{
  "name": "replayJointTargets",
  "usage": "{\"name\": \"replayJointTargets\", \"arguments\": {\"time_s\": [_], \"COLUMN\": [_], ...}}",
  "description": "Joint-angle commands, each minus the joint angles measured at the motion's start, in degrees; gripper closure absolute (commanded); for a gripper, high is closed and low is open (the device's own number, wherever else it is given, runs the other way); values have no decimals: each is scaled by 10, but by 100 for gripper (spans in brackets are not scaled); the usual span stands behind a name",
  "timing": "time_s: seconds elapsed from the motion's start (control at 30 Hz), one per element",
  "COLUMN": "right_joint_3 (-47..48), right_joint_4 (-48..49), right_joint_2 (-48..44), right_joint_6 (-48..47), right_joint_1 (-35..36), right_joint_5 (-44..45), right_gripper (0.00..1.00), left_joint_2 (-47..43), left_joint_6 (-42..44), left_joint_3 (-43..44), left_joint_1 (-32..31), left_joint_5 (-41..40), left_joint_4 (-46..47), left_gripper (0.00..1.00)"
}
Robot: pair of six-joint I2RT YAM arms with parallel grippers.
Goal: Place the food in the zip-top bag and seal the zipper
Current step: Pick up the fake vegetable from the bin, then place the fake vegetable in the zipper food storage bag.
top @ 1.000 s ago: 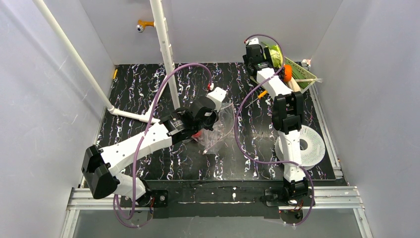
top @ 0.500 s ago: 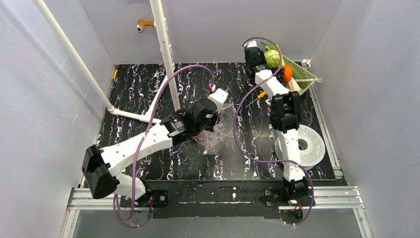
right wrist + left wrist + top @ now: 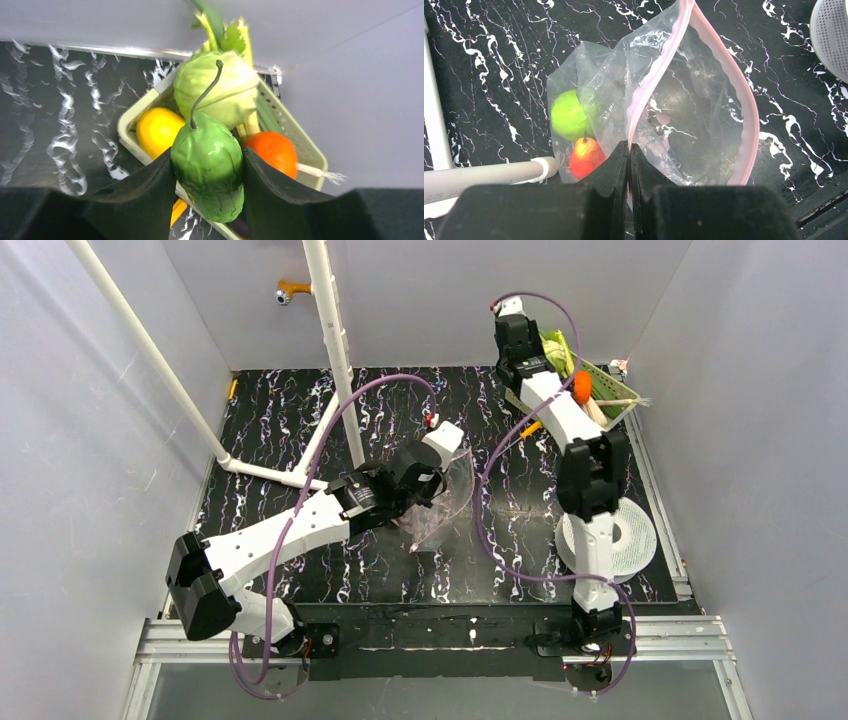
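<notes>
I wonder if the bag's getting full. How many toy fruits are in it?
2: a green fruit and, beside it, a red-yellow fruit, both deep in the bag. The jaws may hide more.

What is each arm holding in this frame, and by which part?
The left gripper pinches the zip-top bag by its pink zipper edge. The right gripper clamps a green pear-shaped food piece across its body, between both fingers.

Black table (image 3: 499,50) veined white; clear zip-top bag (image 3: 694,100), pink zipper (image 3: 655,79); dark green pear (image 3: 207,165), yellow piece (image 3: 157,130), orange fruit (image 3: 272,150), pale green cabbage (image 3: 220,85).
</notes>
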Motion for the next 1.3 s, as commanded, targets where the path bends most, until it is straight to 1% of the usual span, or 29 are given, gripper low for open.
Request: {"name": "replayJointTargets", "arguments": {"time_s": [0.0,0.07,0.17,0.27,0.37,0.5,0.6,0.77,0.9,1.03,1.13,1.27], "right_joint_3": [-130,-204,-319,-453,-570,-689,-750,-814,-824,-782,-762,-741], "right_joint_4": [6,-22,-70,-58,-23,22,45,97,153,183,212,258], "right_joint_2": [-229,-280,-362,-454,-537,-639,-717,-835,-885,-887,-876,-842], "right_joint_6": [58,129,247,330,369,395,408,436,463,447,431,425], "right_joint_1": [57,69,71,70,70,72,82,95,116,169,214,249], "right_joint_5": [37,23,-50,-149,-273,-437,-487,-559,-604,-609,-572,-528], "right_gripper": [84,89,97,99,99,99,99,99,99,99,99,99], "left_joint_2": [-9,-12,-14,-17,-23,-23,-30,-41,-58,-61,-62,-65], "left_joint_6": [6,6,6,3,-2,-3,-5,-3,-3,0,-3,-2], "left_joint_3": [9,7,4,7,2,8,6,4,-8,-12,-11,-17], "left_joint_1": [-4,-4,-5,-4,-4,-4,-4,-4,-4,-4,-4,-4], "left_joint_5": [-26,-26,-28,-27,-22,-18,-17,-20,-20,-27,-20,-20], "left_joint_4": [7,9,13,10,16,10,11,15,28,36,33,41], "left_gripper": [100,100,100,100,100,100,100,100,100,100,100,100]}}
